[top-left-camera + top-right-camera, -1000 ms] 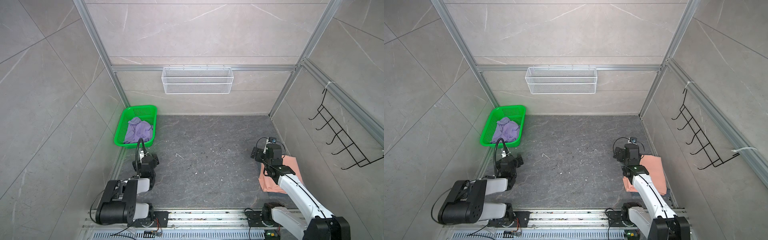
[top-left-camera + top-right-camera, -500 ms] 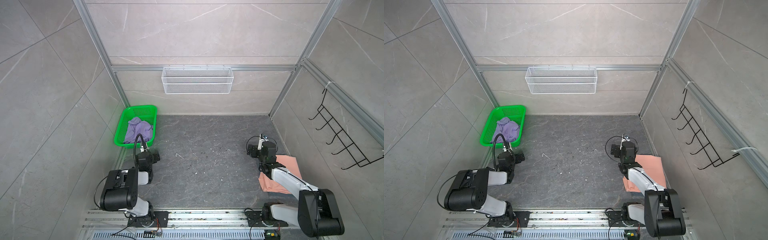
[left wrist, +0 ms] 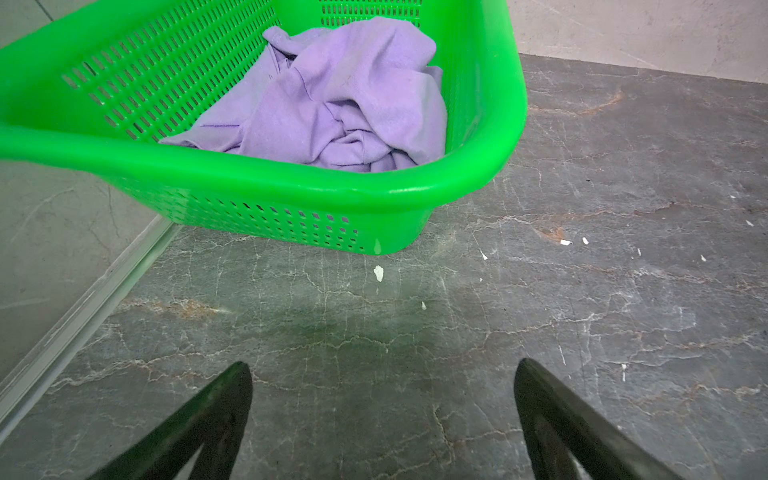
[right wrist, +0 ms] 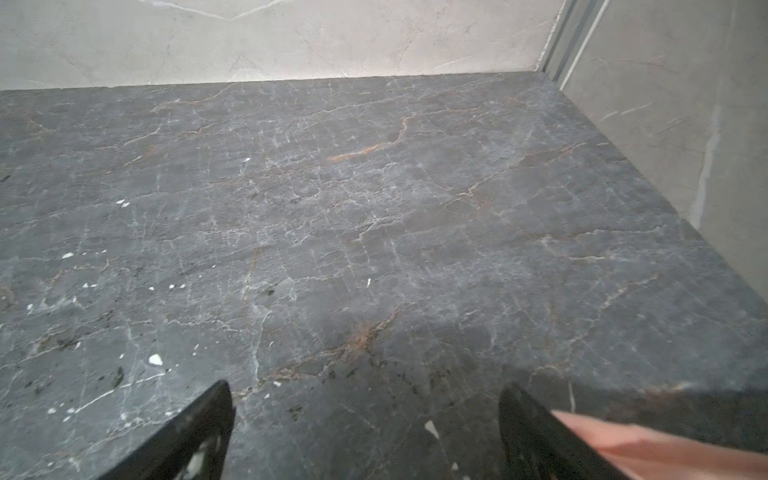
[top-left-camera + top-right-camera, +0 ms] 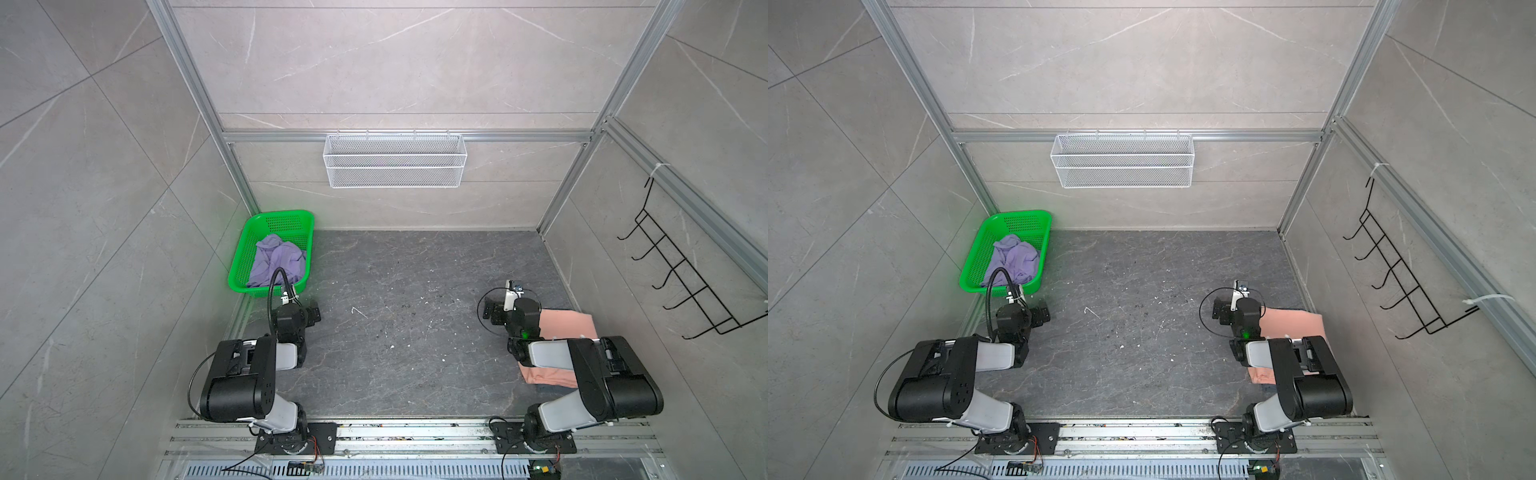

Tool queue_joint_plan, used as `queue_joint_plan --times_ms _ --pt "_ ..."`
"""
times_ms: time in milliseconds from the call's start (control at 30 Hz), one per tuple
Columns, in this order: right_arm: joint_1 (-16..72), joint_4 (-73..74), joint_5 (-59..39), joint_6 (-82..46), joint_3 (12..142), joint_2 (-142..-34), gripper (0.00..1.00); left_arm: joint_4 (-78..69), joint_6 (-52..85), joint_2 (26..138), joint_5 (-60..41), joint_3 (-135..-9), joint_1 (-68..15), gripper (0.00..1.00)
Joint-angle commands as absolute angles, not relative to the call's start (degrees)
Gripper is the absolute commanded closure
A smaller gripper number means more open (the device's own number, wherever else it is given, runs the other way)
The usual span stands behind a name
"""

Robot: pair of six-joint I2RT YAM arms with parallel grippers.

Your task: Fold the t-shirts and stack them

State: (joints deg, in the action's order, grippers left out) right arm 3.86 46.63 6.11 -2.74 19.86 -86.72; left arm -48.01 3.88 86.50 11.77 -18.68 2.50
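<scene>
- Basket stands just ahead of the left gripper, a little to its outer side and not touching it.
- Lavender shirt lies crumpled inside the basket, bunched toward the wall nearest the gripper. It looks light, soft and limp, so it should sag and unfurl when lifted. My pick for a hold is a raised ridge of the top folds, pinched from above. The collar or a shoulder seam would be better, but neither can be made out in the heap.
- Left gripper hangs low over the bare table with its jaws wide apart and nothing between them.
- Right gripper is also spread wide and empty, low over the table.
- Peach shirt lies folded flat beside and behind the right gripper, on its outer side, partly under that arm. An edge shows against the outer finger; whether they touch I cannot tell. It is thin, floppy cloth, likely to slide, so it is best taken at a folded edge.
- A dark grey-blue cloth, likely a third shirt, shows under the peach shirt's near edge.
</scene>
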Motion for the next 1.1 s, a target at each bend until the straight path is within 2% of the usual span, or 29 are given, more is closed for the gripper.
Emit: queue_joint_plan --times_ms 0,1067 --pt "4.17 51.28 5.75 -1.77 19.91 -86.75 0.0 -49.48 2.94 86.09 11.36 -20.12 2.35 0.0" --pt "5.76 50.89 8.0 -0.8 20.13 -86.74 0.01 -49.84 2.87 85.89 11.36 -19.86 2.37 0.0"
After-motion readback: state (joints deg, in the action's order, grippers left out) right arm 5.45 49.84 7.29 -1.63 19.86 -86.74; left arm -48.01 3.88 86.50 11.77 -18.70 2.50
